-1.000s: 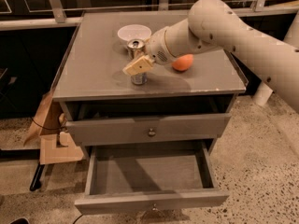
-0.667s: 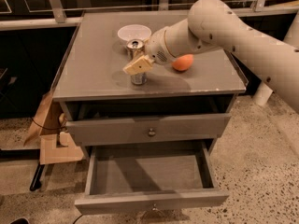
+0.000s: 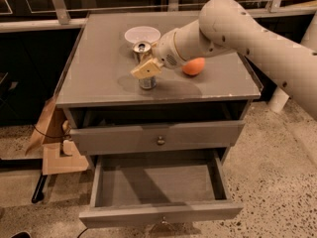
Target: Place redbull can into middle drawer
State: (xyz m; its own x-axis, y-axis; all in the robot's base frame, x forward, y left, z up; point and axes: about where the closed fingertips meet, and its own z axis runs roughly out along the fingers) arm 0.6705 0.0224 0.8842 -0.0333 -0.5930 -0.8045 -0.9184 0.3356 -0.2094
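Grey wood cabinet [image 3: 99, 90] is our landmark. Containers first: the middle drawer [image 3: 158, 212], the lower one of the cabinet, is pulled far out toward the camera and we see only its bare grey bottom. The upper drawer [image 3: 114, 139] sits nearly shut under the cabinet top, with a dark gap above its front. A white bowl [image 3: 142, 34] stands toward the back of the cabinet top; we see only its white inside. A brown cardboard box [image 3: 49, 143] sits on the floor to the cabinet's left, flaps open; we can't make out its contents.

The redbull can [image 3: 142, 47] is not in any drawer: it stands upright on the cabinet top, just in front of the bowl. The gripper [image 3: 144, 69] is right at the can, its tan part lying across the can's middle; it is clamped on the can. The white arm [image 3: 233, 24] reaches in over the cabinet's right side.

Counts: two drawers, two round metal knobs, one can, one bowl, one orange [image 3: 193, 66], one box, one arm. The orange lies on the cabinet top right of the can, beneath the arm.

Cabinet top is flat matte grey. Speckled stone floor [image 3: 277, 172] surrounds the cabinet; dark glass panels in metal framing [image 3: 59, 4] run behind it.
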